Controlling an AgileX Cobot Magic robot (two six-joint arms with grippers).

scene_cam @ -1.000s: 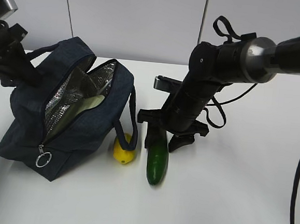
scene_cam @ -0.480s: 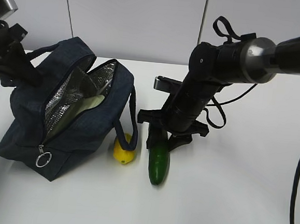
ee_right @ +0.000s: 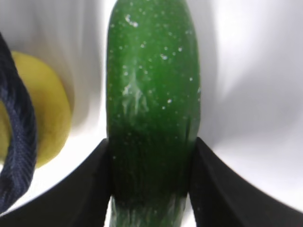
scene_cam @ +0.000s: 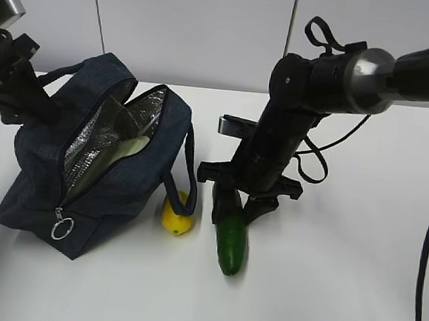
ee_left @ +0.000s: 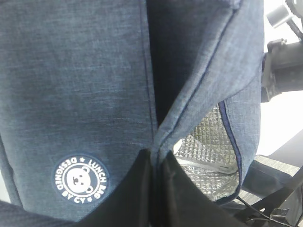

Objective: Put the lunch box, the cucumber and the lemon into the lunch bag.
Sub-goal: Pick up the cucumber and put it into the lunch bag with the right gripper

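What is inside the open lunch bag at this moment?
Through the unzipped lunch bag opening, silver quilted lining and a pale green lid edge, probably the lunch box, are visible. Its body and the bag's bottom are hidden by fabric.

Lunch bag (scene_cam: 102,166) standing unzipped on the left of the table (scene_cam: 338,289), mouth gaping as a narrow slanted slot with silver lining showing; pale lid of the lunch box (scene_cam: 130,149) already lying inside the slot, taking up part of it. Left gripper (ee_left: 156,189) pinching the bag's fabric on the left, beside the opening, blocking that side. One loop handle (scene_cam: 190,166) hanging down across the lemon (scene_cam: 177,213) (touching it in the right wrist view), crowding approach from the bag side. Cucumber (scene_cam: 230,240) lying just beside the lemon, right gripper (scene_cam: 233,206) straddling its upper end. Open table lying right and in front.
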